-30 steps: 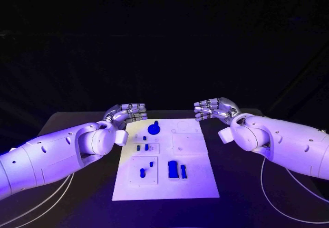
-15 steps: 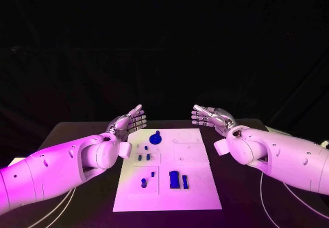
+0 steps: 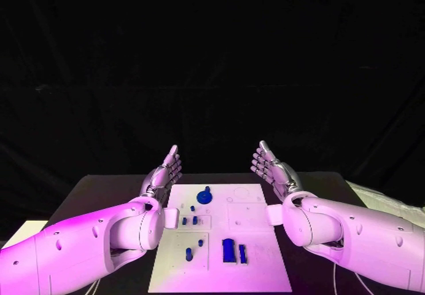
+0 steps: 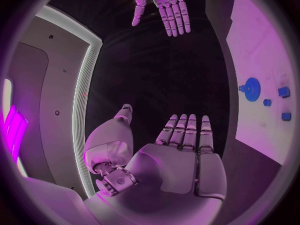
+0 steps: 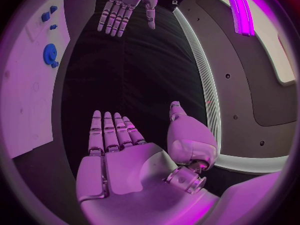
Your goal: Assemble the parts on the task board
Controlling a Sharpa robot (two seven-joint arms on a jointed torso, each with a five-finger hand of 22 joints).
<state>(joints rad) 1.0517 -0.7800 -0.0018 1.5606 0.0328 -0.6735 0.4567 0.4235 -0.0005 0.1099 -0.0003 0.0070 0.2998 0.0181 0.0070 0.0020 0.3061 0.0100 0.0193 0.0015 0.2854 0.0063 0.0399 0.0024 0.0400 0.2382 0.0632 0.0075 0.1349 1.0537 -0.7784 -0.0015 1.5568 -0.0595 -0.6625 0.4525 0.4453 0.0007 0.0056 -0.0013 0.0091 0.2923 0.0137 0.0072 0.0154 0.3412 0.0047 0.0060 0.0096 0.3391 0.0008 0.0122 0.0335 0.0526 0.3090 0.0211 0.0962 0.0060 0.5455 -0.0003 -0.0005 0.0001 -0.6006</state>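
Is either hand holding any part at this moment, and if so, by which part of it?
Nothing is held. The left hand and the right hand are both raised with fingers straight, above the task board; the blue parts lie on it.

The white task board [image 3: 257, 270] lies mid-tabletop [image 3: 97, 190], small blue parts [image 3: 228, 249] on it, between the raised left hand [image 3: 166, 170] and right hand [image 3: 272, 168].

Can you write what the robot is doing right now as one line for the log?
left hand: open, raised, holds nothing | right hand: open, raised, holds nothing | task board: blue parts untouched
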